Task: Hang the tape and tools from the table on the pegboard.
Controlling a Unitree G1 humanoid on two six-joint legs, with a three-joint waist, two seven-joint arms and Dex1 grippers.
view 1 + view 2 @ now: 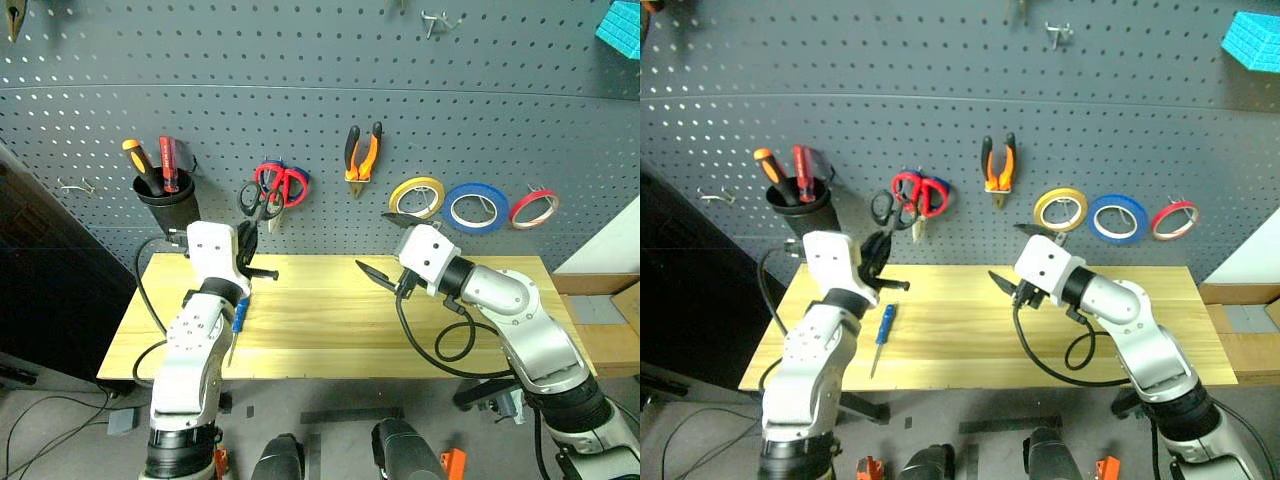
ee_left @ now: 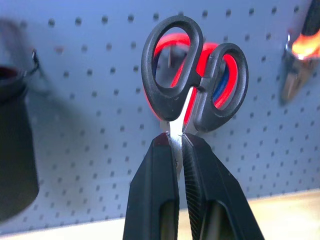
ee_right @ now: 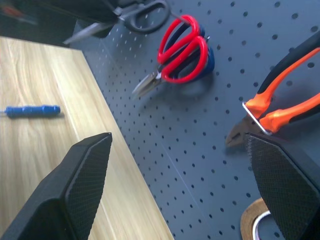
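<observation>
At pegboard (image 1: 330, 70): left end effector (image 2: 178, 136) clamped on black-handled scissors (image 2: 192, 75) blades beside red-handled scissors (image 1: 283, 183); right end effector (image 1: 385, 245) fully spread, empty.

three tape rolls (image 1: 476, 207), two scissors (image 1: 281, 184), one pliers (image 1: 363, 152)

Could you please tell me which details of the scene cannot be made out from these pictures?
- Black-handled scissors: blades hidden between the left claw fingers, left wrist view.
- Hook under the red-handled scissors: covered by their handles, head views.
- Screwdriver: tip too thin to make out against the table.
- Black cup: blurred and cut by the edge, left wrist view.
- Yellow tape roll: cut off, right wrist view.
</observation>
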